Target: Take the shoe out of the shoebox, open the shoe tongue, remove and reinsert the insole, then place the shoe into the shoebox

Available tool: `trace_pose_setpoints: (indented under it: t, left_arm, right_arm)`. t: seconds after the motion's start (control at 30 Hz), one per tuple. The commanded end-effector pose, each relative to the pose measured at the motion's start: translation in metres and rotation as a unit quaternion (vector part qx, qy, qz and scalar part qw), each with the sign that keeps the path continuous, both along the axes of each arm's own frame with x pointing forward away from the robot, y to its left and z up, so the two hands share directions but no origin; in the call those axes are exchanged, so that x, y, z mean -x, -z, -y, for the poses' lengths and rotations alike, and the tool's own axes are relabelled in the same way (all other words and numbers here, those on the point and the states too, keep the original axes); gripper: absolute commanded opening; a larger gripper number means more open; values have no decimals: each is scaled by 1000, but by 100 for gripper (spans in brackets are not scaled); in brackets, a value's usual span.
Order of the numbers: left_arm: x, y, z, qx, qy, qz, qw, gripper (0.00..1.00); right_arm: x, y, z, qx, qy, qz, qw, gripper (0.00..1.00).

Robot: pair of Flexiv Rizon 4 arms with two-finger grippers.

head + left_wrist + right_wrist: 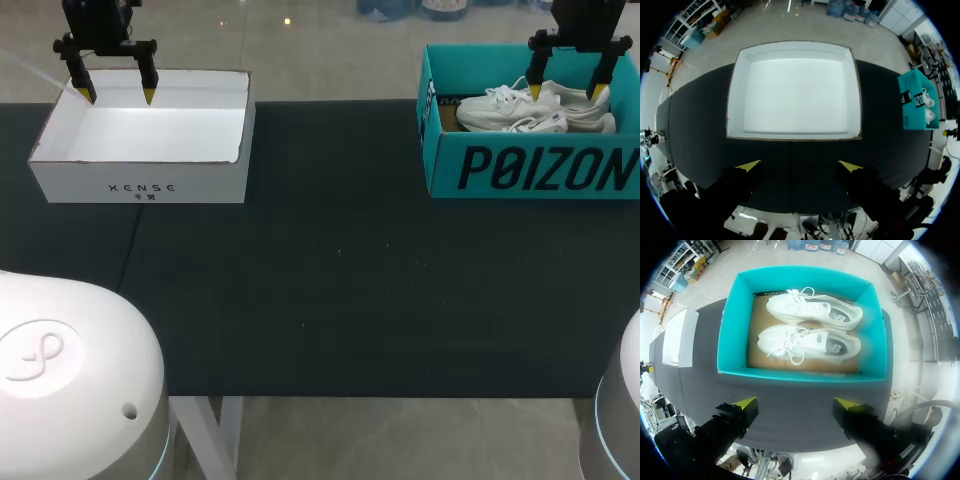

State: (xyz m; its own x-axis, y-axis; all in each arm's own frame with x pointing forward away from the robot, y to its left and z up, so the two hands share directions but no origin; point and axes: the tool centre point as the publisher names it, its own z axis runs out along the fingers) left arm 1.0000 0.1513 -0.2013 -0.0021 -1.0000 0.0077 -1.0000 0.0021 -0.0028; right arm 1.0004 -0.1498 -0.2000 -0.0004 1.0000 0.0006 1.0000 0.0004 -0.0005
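At black table's point(330, 280) far-right corner: teal cardboard shoebox point(530, 170) holding white lace-up sneakers point(535, 108), untouched; every step remains. Left gripper point(118, 97) and right gripper point(567, 93) spread wide, empty.

we see a shallow white box point(200, 185) — open side up — sitting on the dark table point(330, 290), at its far left.

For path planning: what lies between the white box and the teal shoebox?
Only bare dark table between white box and teal shoebox; the head view shows it.

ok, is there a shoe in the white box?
No, the left wrist view shows the white box holding nothing but its bare white floor.
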Motion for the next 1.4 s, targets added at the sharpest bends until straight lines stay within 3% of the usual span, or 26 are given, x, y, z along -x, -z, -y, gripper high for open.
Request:
trace_pose_setpoints:
  t: [0.03,0.97,1.2,1.4]
  left_arm:
    - [2,-1,0,-2,0,2,1000,100]
    - [2,-1,0,-2,0,2,1000,100]
    - [2,-1,0,-2,0,2,1000,100]
    - [2,-1,0,-2,0,2,1000,100]
  right_arm:
    - [0,0,0,0,0,0,1000,100]
    - [0,0,0,0,0,0,1000,100]
    - [-15,17,59,14,55,1,998,100]
    - [-15,29,94,42,79,25,996,100]
